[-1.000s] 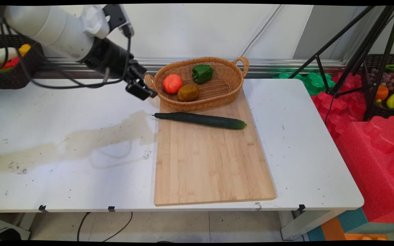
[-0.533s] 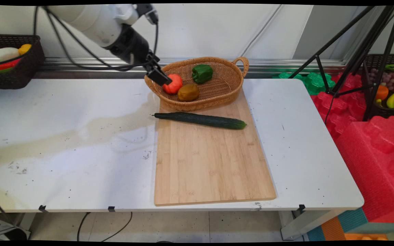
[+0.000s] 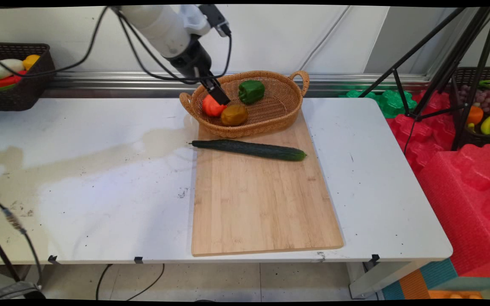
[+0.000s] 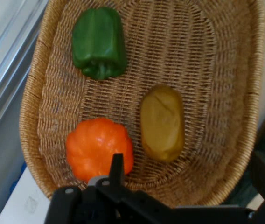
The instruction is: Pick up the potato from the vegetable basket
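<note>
Three vegetables are sitting in the wicker basket.
The gripper is hovering with fingers spread wide above the orange pumpkin, beside the potato and green pepper.

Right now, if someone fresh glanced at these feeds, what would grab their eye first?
Probably the gripper poised over the wicker basket at the table's far side, right above the orange pumpkin. Beside the pumpkin lie a brown potato and a green pepper. A long cucumber lies across the wooden cutting board just in front of the basket.
</note>
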Action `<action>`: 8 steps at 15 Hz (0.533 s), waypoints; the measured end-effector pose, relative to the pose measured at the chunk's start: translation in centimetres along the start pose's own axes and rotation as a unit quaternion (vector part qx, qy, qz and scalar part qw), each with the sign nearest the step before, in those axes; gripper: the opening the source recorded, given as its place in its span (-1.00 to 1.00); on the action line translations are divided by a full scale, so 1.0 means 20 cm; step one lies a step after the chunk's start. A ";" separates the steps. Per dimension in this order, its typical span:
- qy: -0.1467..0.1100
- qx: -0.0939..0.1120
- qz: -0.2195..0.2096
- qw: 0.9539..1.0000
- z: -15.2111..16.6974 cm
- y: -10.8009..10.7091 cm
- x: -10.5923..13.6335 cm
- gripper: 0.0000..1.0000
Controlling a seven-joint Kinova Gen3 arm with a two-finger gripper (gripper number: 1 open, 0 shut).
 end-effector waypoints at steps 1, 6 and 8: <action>-0.008 -0.001 -0.003 1.000 0.06 -0.01 0.03 1.00; -0.042 -0.013 -0.005 0.999 0.34 -0.07 0.12 1.00; -0.053 -0.018 -0.003 0.998 0.43 -0.08 0.15 1.00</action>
